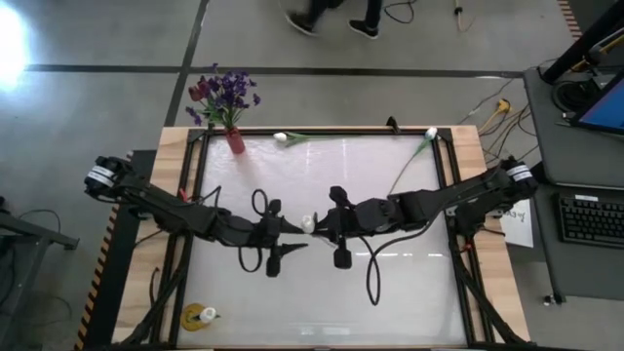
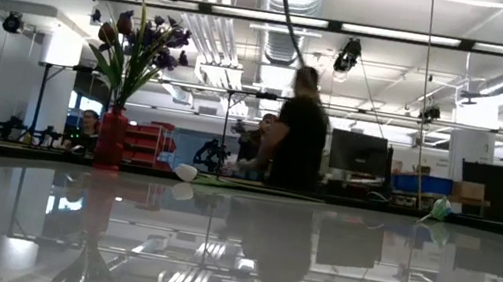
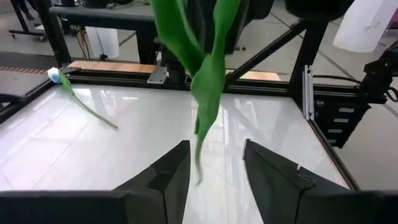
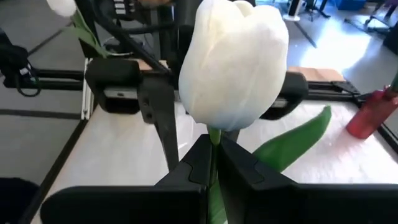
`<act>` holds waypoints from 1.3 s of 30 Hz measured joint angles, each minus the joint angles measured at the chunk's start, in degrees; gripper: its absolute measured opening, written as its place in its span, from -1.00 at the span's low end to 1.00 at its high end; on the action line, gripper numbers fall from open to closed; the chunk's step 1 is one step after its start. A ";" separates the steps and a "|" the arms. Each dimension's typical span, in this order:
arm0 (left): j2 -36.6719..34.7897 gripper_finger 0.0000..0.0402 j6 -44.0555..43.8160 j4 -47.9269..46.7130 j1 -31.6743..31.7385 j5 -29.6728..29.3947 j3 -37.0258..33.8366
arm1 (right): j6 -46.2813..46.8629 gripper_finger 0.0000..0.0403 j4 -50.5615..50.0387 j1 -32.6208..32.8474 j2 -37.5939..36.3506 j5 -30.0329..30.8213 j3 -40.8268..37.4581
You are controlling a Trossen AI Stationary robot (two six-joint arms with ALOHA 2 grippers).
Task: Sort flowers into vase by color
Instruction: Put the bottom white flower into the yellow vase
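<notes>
Above the middle of the table my right gripper is shut on a white tulip, whose bud shows between the two grippers. My left gripper faces it from the table's left and stands open; the tulip's green leaves hang in front of it, their tip between its fingers, and I see no touch. A red vase at the far left holds purple blossoms and a dark red tulip. Two more white tulips lie flat on the table near its far edge. My right gripper pinches the tulip's green stem between its two fingers, right under the bud. The fingers come nearly level from the table's right. The bud stands just past the fingertips, a leaf sticks out sideways, and the flower is lifted clear of the table.
A yellow vase with something white in it stands at the near left corner. Black frame rails run along the table's sides. A person is in the room beyond the far edge.
</notes>
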 joint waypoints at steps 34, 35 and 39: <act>2.03 -0.91 11.32 10.69 1.20 -2.23 0.87 | -2.21 -0.94 7.23 0.02 2.23 4.26 -0.11; 2.03 -0.90 11.92 10.69 1.21 -2.23 0.87 | -2.21 -0.94 6.83 0.02 2.23 4.30 -0.11; 1.75 -0.95 11.98 7.34 1.18 -2.21 2.39 | -2.52 -0.94 6.20 0.07 2.23 4.20 -0.11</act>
